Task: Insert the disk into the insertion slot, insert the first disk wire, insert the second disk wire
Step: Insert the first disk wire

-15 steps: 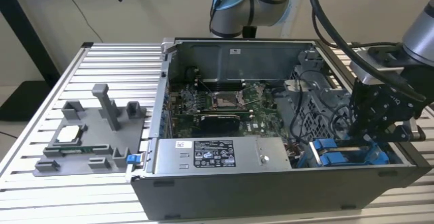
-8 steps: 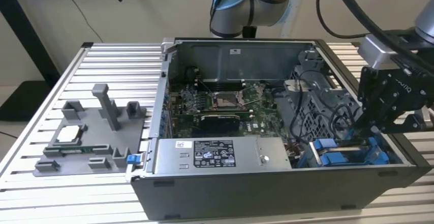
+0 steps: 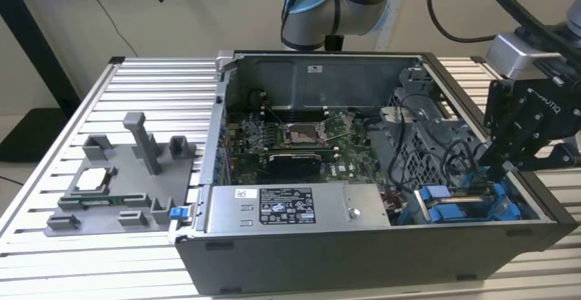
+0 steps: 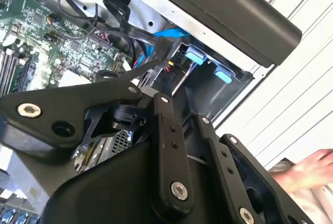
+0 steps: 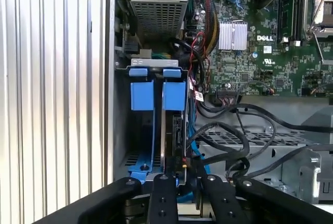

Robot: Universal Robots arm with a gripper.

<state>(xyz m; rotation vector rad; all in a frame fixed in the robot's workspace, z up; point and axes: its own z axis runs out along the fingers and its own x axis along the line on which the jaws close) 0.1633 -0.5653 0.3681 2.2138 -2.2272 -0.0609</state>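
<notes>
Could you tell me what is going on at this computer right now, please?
A robot arm is working inside an open grey computer case on a slatted metal table. Its black gripper reaches into the grey metal drive bay at the case's corner on the exterior view's right. The blue-framed hard disk already stands on edge in that bay, beside a second blue carrier, and the gripper sits at the disk's rear end among loose black cables. Whether it holds one is unclear.

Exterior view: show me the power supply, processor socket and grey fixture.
power supply (image 3: 286, 207), exterior view, on its label.
processor socket (image 3: 301, 135), exterior view, its middle.
grey fixture (image 3: 141, 140), exterior view, its tall post.
</notes>
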